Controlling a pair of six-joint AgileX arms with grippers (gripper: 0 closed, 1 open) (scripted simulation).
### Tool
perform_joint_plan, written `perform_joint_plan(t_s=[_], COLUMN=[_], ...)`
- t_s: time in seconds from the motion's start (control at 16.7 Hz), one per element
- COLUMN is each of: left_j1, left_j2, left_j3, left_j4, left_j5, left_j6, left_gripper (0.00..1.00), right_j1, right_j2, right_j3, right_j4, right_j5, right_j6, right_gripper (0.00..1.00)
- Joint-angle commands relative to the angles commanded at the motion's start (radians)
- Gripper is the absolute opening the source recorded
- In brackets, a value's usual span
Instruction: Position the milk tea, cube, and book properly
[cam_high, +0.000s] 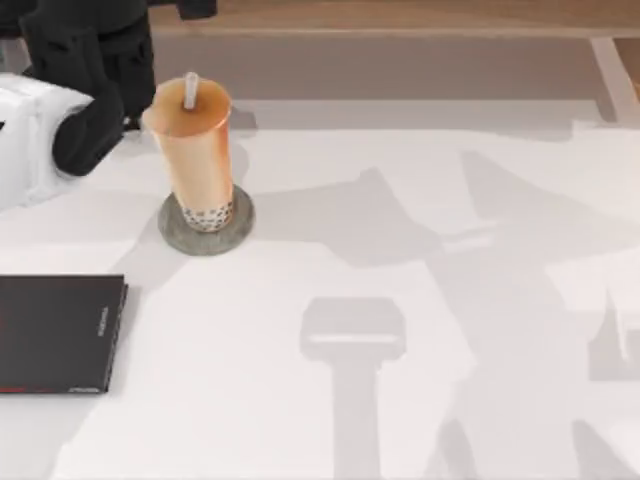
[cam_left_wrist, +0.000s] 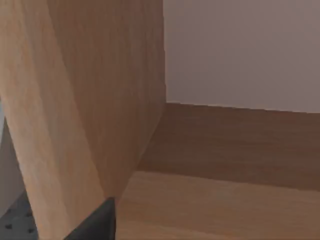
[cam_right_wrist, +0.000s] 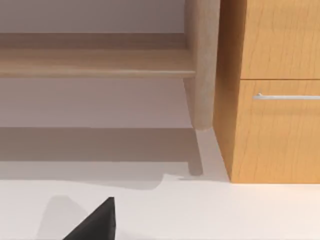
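The milk tea stands upright on a round grey coaster in the far left part of the white desk. Its white straw sticks up through the lid, and dark pearls are at the bottom of the cup. The left arm is at the far left corner of the desk, just beside the upper part of the cup, on its left. From the top view I cannot tell if it touches the cup, and I cannot tell if its claw is open or closed.

A thin black book lies flat at the left edge of the desk, nearer than the cup and apart from it.

The left wrist view looks at a light wooden panel and a wooden ledge, with a dark tip of the claw at the edge of the picture. The right wrist view shows the white desk surface, a wooden shelf and an orange wooden cabinet with a metal handle.
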Motion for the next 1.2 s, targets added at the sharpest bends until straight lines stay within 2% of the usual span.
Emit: perform_joint_plan(t_s=[0.36,0.66,0.9,1.2], left_j1=[0.2,0.41,0.588,0.728], left_j2=[0.028,0.187,0.416,0.669], left_j3=[0.585,0.932,1.083,1.187], left_j4=[-0.788,-1.316,-1.594,-1.749], left_j5=[0.056,0.204,0.376,0.575], left_j6=[0.042,0.109,0.169,0.246], left_gripper=[1.0,1.0,1.0,1.0], right_j1=[0.0,0.0,0.0,0.0], right_j2=[0.0,0.0,0.0,0.0], right_j3=[0.0,0.0,0.0,0.0], right_j4=[0.0,0.0,0.0,0.0], right_j5=[0.0,0.0,0.0,0.0], right_j6=[0.0,0.0,0.0,0.0], right_gripper=[1.0,1.0,1.0,1.0])
